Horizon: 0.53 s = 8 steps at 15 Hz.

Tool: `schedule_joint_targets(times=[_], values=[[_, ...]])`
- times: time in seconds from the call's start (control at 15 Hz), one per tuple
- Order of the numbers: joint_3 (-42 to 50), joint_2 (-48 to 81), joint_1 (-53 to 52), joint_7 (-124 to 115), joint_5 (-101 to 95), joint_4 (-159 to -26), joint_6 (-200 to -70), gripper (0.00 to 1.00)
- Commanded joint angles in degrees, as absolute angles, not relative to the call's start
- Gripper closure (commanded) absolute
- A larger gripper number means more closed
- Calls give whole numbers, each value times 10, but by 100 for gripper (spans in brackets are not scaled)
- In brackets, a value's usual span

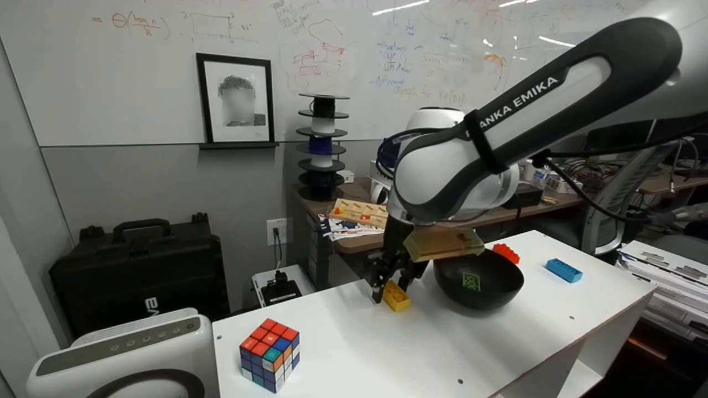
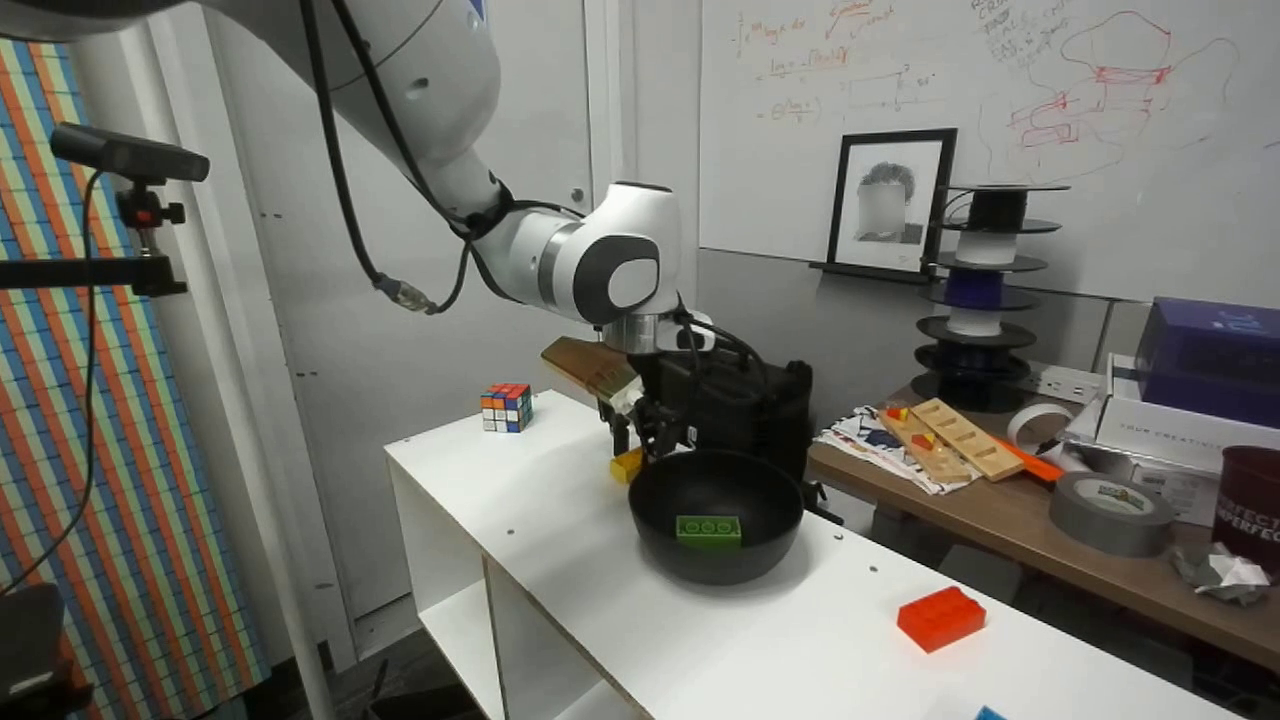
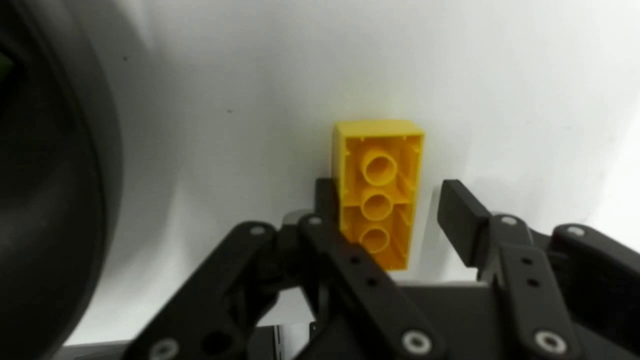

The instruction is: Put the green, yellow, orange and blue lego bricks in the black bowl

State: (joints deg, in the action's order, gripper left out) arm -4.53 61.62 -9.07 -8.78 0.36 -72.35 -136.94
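Wrist view: the small yellow plastic lego brick (image 3: 377, 206) lies hollow side up on the white tabletop (image 3: 240, 165), between the spread fingers of the black gripper (image 3: 387, 210), its long axis running alongside their inner faces, so closing them should pinch it across the narrow width. It isn't centred, mind: one long side sits right up by the finger nearer the wide, round, glossy black bowl (image 3: 50, 210) (touching or just apart, I can't tell from here), while a clear gap parts it from the opposite finger. The brick's far end pokes out past the fingertips in that view, so I'd expect the hold to fall on its nearer half. In both exterior views the bowl stands just beside the gripper, the rectangular green plastic lego brick (image 2: 709, 531) already in it, so the carry looks short. My one worry: the nearer finger may shove the yellow brick away from the bowl before the opposite one bears.
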Motion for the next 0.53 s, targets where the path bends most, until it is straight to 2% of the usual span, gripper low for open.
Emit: schedule_joint_targets(times=[0.0,0.13,0.47], values=[[-59,626,-98,-82,22,-679,-1317,73],[-65,624,-101,-81,25,-673,-1292,88],[-47,609,-118,-110,15,-673,-1265,89]])
